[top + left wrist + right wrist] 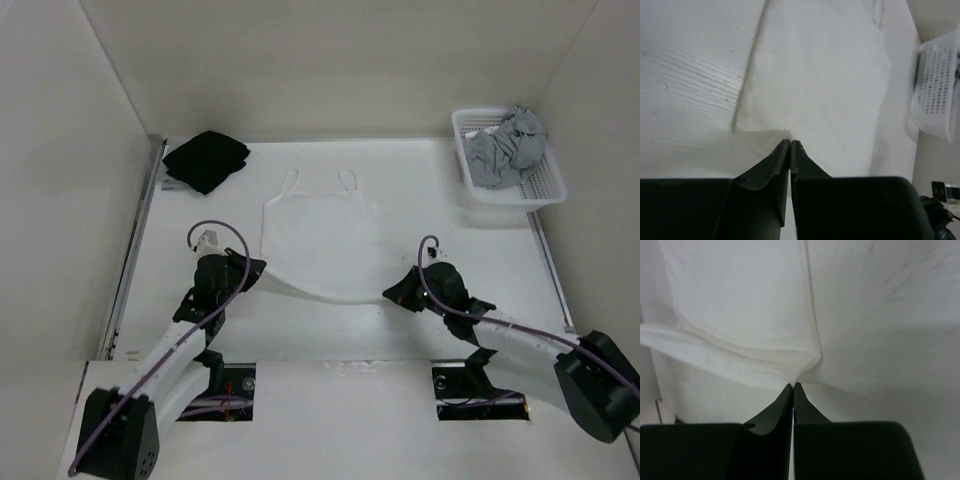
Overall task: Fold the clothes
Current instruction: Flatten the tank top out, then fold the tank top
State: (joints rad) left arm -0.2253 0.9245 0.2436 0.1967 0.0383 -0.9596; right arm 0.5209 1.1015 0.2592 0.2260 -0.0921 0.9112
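Clothes: we count one white garment [320, 240], spread in the middle of the tabletop [450, 250], two straps [347, 178] at the far edge.
Left fingers [788, 148]: clenched on its near left corner.
Right fingers [789, 390]: clenched on its near right corner.
Other cloths: we see one black bundle [206, 158] far left, one grey bundle [508, 145] inside one white basket [548, 190] far right.

The white garment [320, 245] lies spread on the table [430, 200], straps [348, 180] at its far edge, near corners stretched outward.
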